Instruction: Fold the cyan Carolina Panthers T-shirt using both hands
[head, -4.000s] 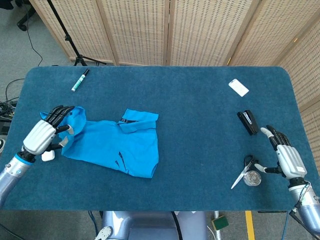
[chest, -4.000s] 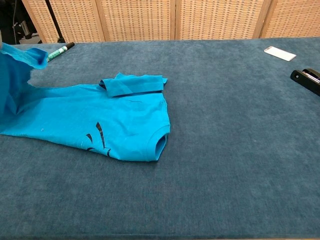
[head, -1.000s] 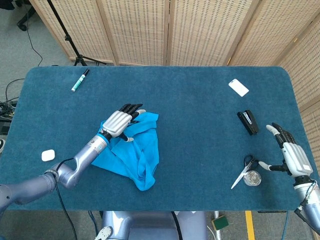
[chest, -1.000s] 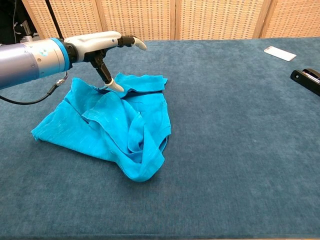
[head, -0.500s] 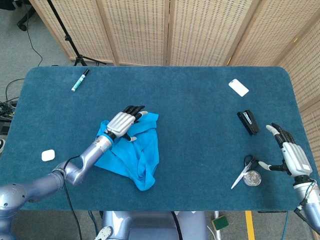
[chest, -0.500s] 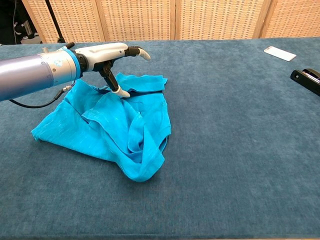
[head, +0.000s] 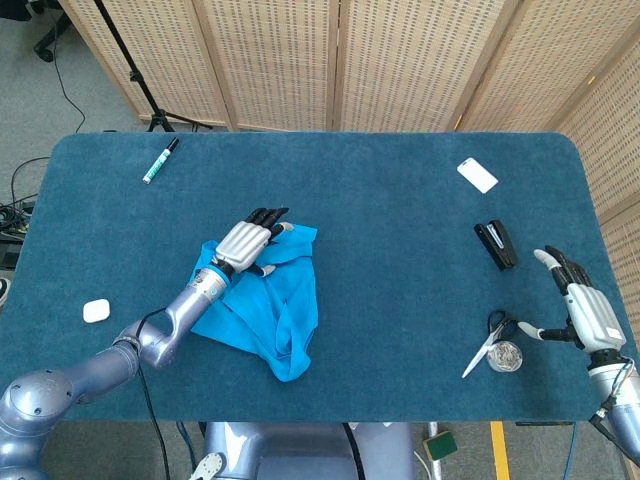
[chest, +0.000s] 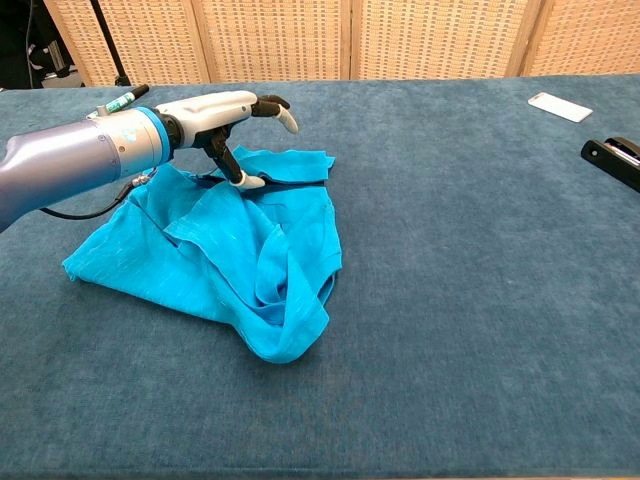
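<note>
My left hand over the rumpled shirt, my right hand idle at the table's edge.

From the head view, the cyan cotton T-shirt (head: 268, 305) lay bunched left of centre on the blue felt table (head: 390, 230); my left hand (head: 245, 243) hovered above its upper edge, fingers apart, holding nothing. My right hand (head: 583, 308) sat spread and empty near the silver scissors (head: 484, 345). From the chest view, my left hand (chest: 215, 115) hung over the T-shirt (chest: 225, 265), thumb angled down toward the cloth.

T-shirt (head: 268, 300) now bunched under left hand (head: 245, 244)
</note>
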